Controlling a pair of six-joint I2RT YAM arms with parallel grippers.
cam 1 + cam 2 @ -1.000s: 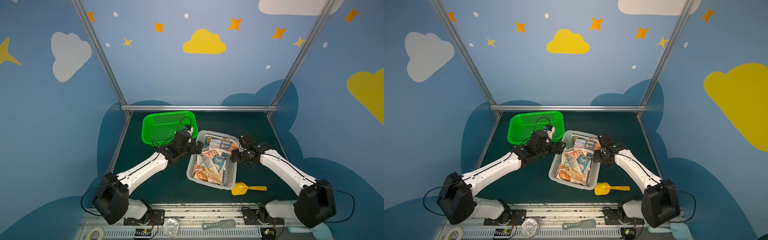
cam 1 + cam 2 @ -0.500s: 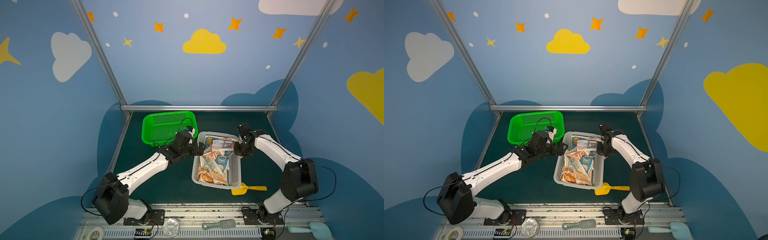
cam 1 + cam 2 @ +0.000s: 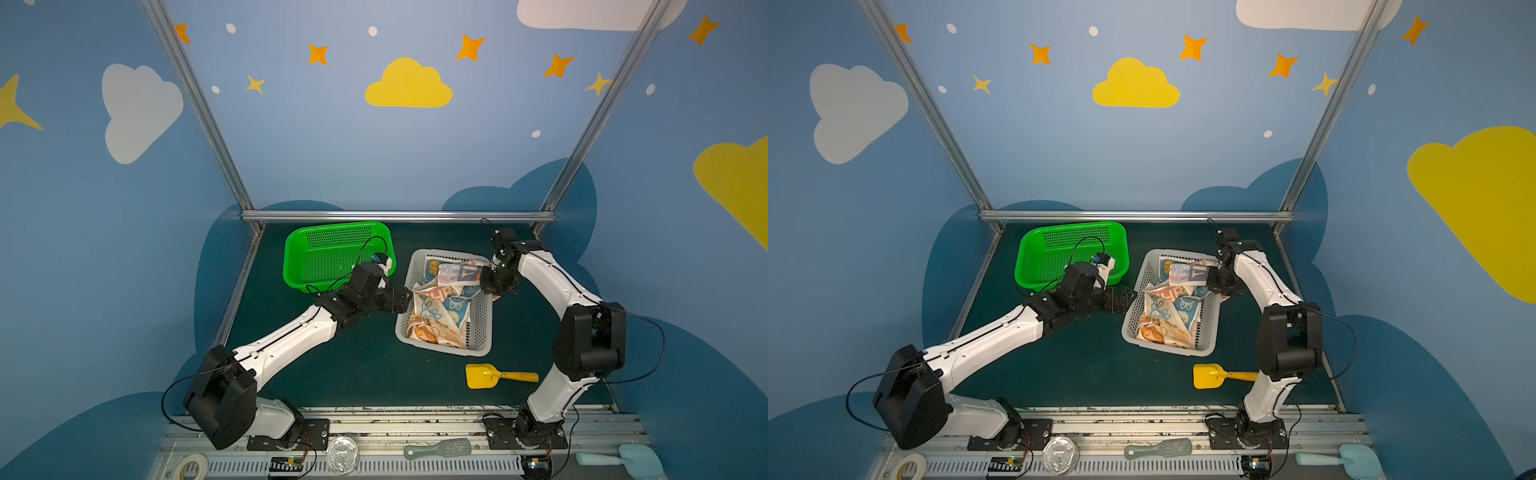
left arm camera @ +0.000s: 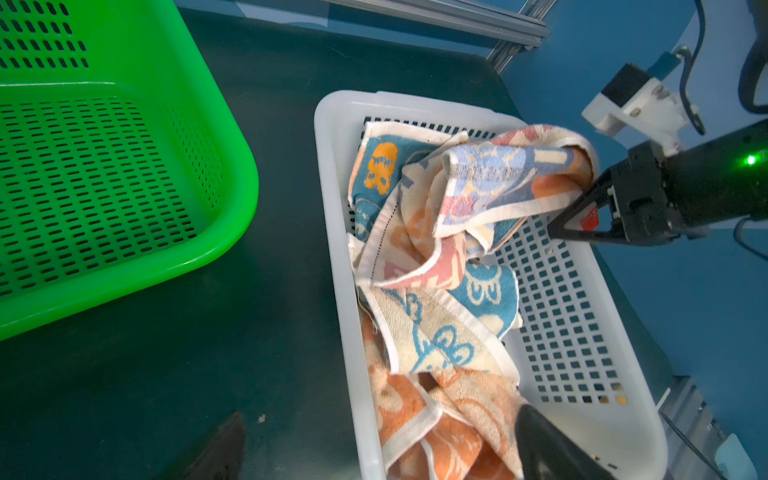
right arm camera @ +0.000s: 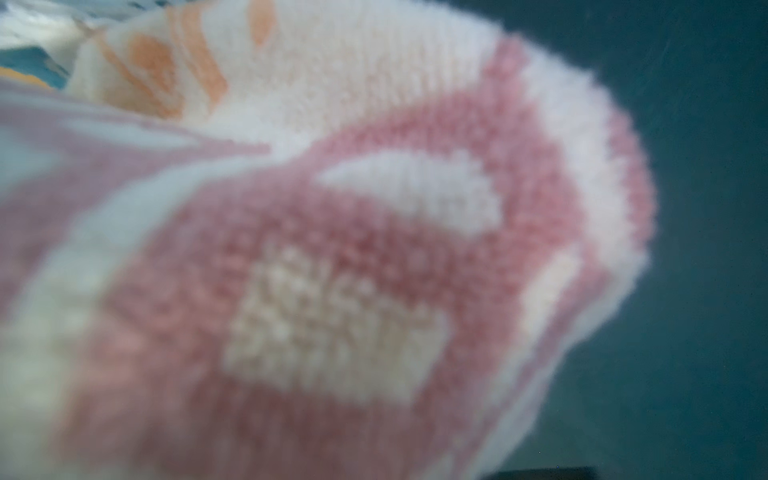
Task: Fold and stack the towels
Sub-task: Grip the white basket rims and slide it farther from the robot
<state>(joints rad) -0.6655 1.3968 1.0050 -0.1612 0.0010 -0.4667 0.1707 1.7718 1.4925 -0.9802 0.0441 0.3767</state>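
White basket [image 3: 441, 351] is stuffed with crumpled towels [image 3: 436, 309], the top towel [image 3: 457, 272] pinched in the right hand [image 3: 484, 282]. Meanwhile the left hand [image 3: 406, 297] sits wide open beside it.

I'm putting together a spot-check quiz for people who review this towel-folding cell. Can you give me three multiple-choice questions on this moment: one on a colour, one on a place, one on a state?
1. What colour is the empty perforated basket? A red; B green; C yellow.
2. Where do the towels lie? A in the white basket; B spread on the mat; C in the empty perforated basket.
3. The right gripper is: A open above the mat; B out of sight; C shut on a printed towel.
Answers: 1 B, its walls are bright green in both top views. 2 A, they are heaped inside it. 3 C, its jaws pinch that towel's edge at the basket's far corner.
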